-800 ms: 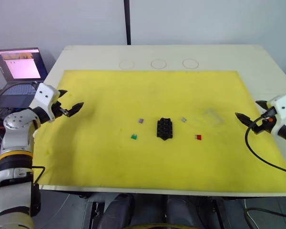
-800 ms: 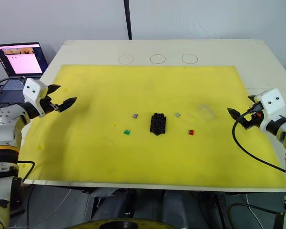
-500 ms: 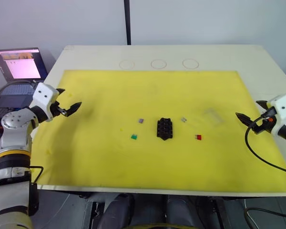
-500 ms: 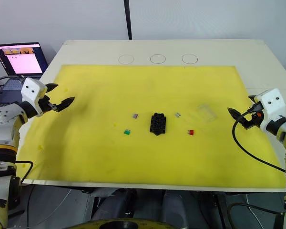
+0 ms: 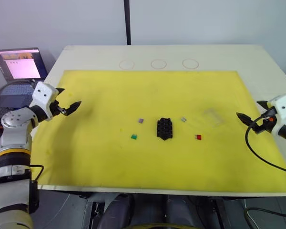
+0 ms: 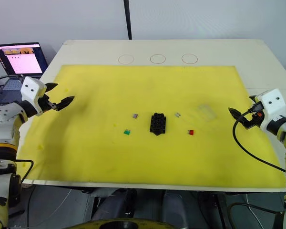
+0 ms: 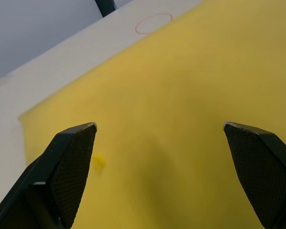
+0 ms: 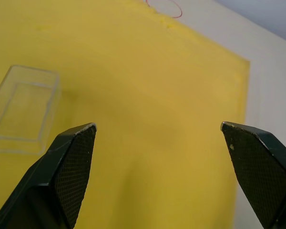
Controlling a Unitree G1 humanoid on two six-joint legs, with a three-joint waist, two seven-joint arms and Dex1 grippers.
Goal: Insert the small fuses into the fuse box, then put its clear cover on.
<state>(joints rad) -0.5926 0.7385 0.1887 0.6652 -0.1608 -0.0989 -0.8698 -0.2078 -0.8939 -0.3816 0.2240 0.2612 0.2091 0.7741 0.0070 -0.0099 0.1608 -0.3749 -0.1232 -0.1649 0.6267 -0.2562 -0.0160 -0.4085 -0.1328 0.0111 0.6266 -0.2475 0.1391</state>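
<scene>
- No fuse seated yet: fuse box (image 5: pixel 164 128) mid-desk, small fuses (image 5: pixel 134 137) scattered around it.
- Left gripper (image 5: pixel 69 106) and right gripper (image 5: pixel 250 119) at opposite desk edges, fingers wide, empty.
- Next: reach in, pinch one fuse.

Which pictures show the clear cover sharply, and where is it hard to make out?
Right wrist view: the clear cover has crisp edges against the yellow mat. Left and right eye views: it is a faint pale patch, nearly lost on the mat.
</scene>
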